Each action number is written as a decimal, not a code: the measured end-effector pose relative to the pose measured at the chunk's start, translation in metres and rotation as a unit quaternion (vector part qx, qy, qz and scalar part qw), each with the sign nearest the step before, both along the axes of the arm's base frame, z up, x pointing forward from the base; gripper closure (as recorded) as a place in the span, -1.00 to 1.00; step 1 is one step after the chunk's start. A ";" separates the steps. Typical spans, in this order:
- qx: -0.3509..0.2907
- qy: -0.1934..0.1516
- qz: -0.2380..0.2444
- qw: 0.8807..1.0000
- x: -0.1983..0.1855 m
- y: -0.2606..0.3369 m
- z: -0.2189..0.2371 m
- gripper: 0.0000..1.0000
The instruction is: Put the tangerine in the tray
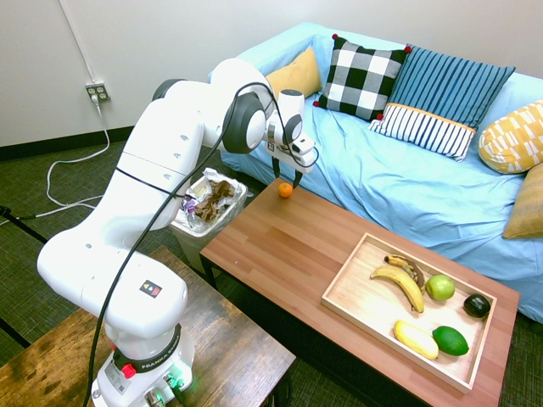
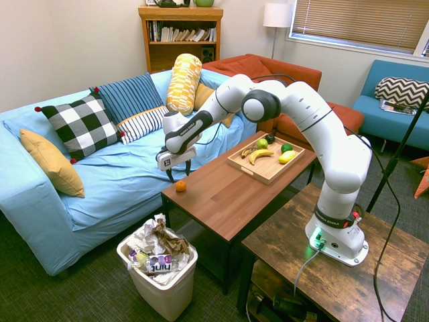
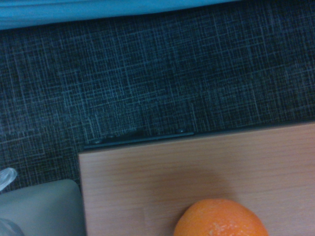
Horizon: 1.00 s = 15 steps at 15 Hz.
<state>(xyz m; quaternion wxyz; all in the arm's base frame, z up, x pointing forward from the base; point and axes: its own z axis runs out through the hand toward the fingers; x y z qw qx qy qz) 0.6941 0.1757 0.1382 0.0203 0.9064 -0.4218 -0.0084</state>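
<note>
The tangerine [image 1: 285, 191] lay on the table [image 1: 288, 254] near the corner next to the blue sofa [image 1: 399, 170], with the waste bin [image 1: 208, 208] on the floor just beyond that end. The tray [image 1: 356, 284] was at the other end of the table, well apart from the fruit. It held two bananas [image 1: 400, 280], a green apple [image 1: 439, 287], a lemon [image 1: 416, 339], a lime [image 1: 450, 341] and a dark fruit [image 1: 477, 306], with some bare wood left at the side facing the tangerine.

The gripper [image 1: 280, 174] pointed down and hovered just above the tangerine, nothing held in it. The jaws stood wide apart, one finger on each side above the fruit. In the wrist view the tangerine [image 3: 220, 219] filled the lower edge, close to the table's corner.

I judge that the step in hand was the approach for the grasp; the fruit was not yet taken. The next move would call for a short descent until the fingers stand around the widest part, then a gentle closing, because a round fruit rolls easily and the table edge was near. After this, a lift and a long carry to the tray remained.
</note>
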 end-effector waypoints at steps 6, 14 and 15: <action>-0.002 0.025 -0.011 1.000 0.006 -0.010 -0.028 1.00; 0.001 0.029 -0.009 1.000 0.007 -0.008 -0.031 1.00; 0.003 0.030 -0.009 1.000 0.007 -0.008 -0.031 1.00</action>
